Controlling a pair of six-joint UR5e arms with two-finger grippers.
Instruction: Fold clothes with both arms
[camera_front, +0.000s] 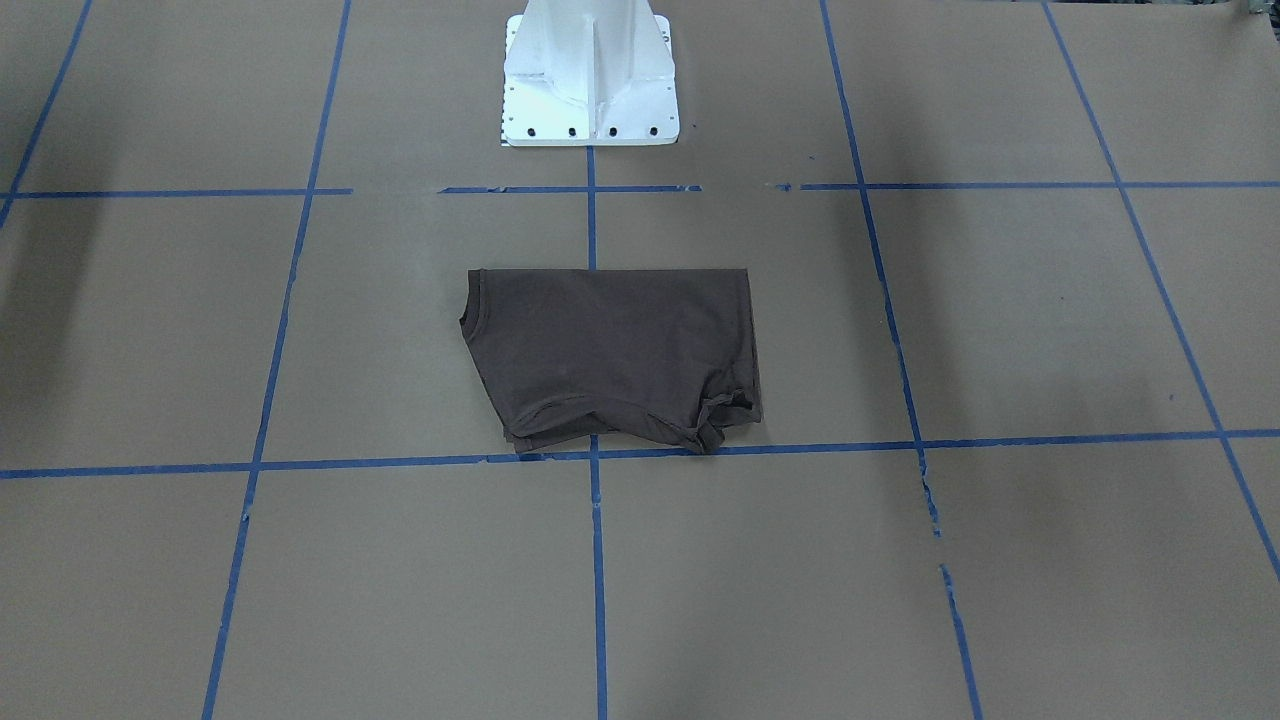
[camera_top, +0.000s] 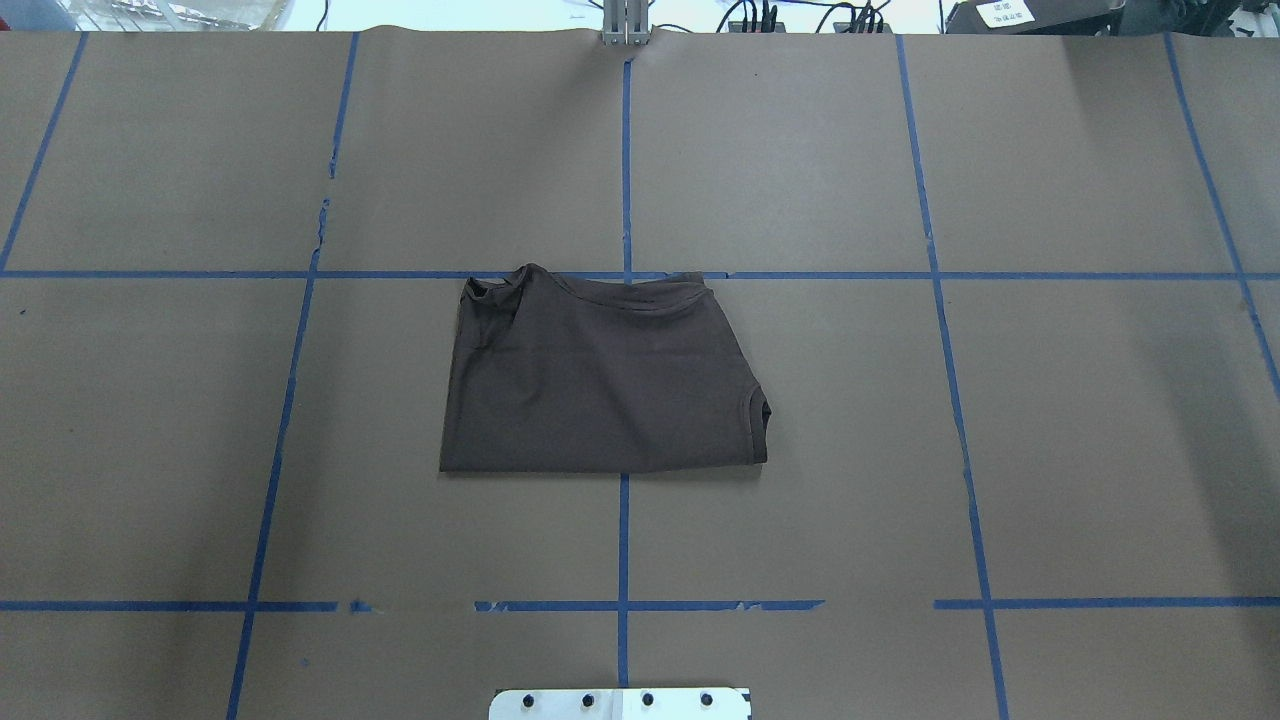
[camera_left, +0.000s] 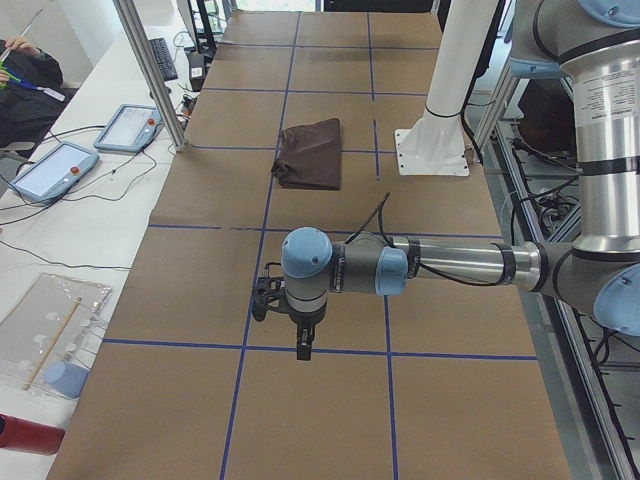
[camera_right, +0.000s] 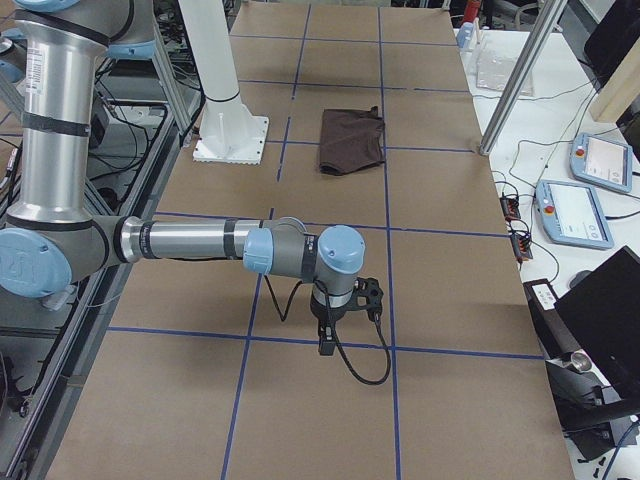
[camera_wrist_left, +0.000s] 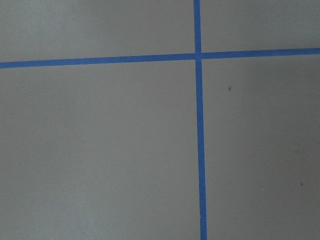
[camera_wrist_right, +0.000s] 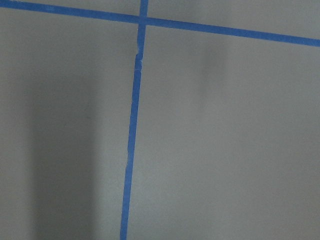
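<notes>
The dark brown T-shirt (camera_front: 610, 350) lies folded into a compact rectangle at the table's middle, in front of the pedestal. It also shows in the overhead view (camera_top: 600, 385), the exterior left view (camera_left: 310, 153) and the exterior right view (camera_right: 350, 140). No gripper touches it. My left gripper (camera_left: 266, 298) hangs above the table far out toward the left end. My right gripper (camera_right: 323, 327) hangs far out toward the right end. I cannot tell whether either is open or shut. Both wrist views show only bare brown paper and blue tape.
The white pedestal base (camera_front: 590, 80) stands behind the shirt. Brown paper with blue tape grid lines (camera_top: 625, 170) covers the table. Teach pendants (camera_left: 125, 125) and a seated person (camera_left: 25, 85) are beyond the far edge, and a metal post (camera_left: 150, 70) stands there.
</notes>
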